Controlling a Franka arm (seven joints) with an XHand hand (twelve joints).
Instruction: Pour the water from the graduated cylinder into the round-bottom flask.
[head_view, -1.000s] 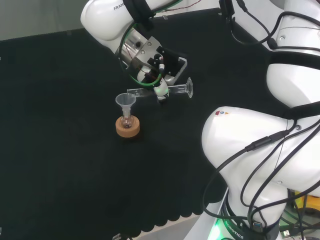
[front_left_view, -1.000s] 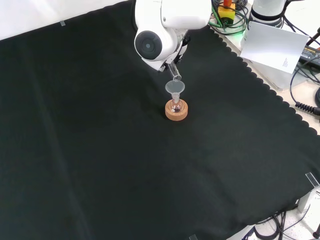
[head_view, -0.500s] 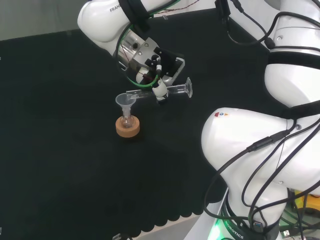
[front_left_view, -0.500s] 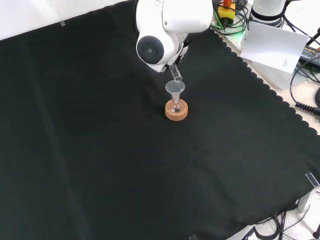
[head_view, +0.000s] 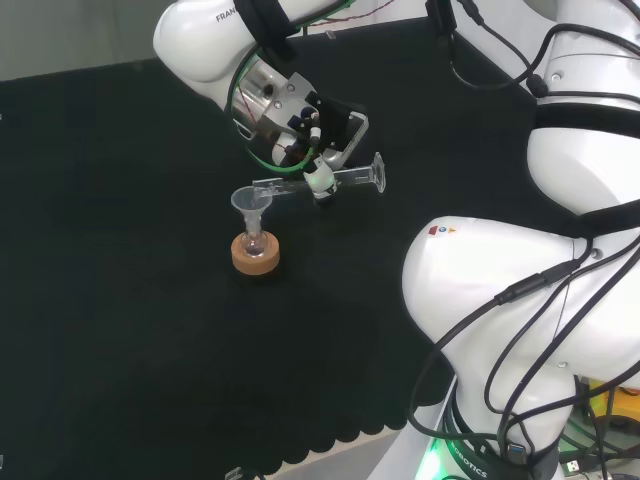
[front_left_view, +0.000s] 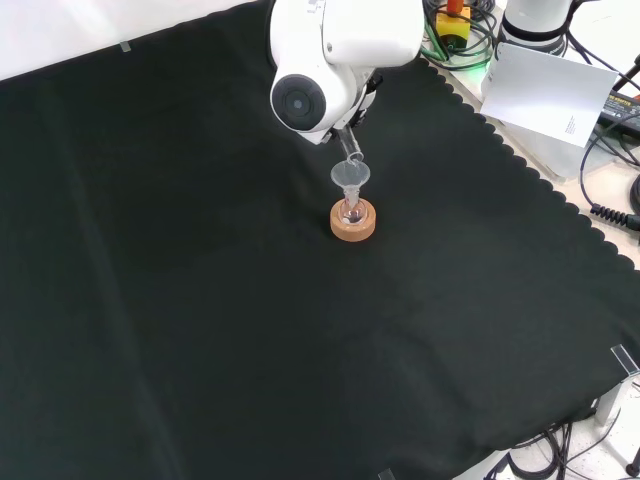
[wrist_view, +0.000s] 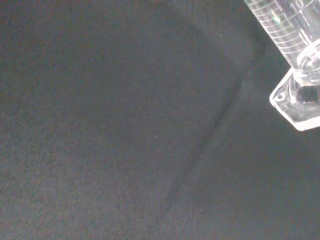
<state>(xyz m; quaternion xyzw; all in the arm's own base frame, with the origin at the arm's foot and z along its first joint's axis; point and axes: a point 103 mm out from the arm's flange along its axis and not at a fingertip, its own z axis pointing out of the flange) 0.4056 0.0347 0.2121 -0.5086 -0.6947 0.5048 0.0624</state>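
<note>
Graduated cylinder (head_view: 330, 181) lies near-horizontal in the curled hand (head_view: 318, 165) — mouth at the funnel (head_view: 251, 201), foot pointing right.

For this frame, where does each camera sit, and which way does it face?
Head view: behind and above the base, looking over white arm links at the hand tipping the graduated cylinder over the funnel.
Front view: facing the arm, looking down on the black cloth; a capped link stands before the hand.
Wrist view: past the palm, the cylinder's base close.
Head and front views share funnel, round-bottom flask and cork ring.
</note>
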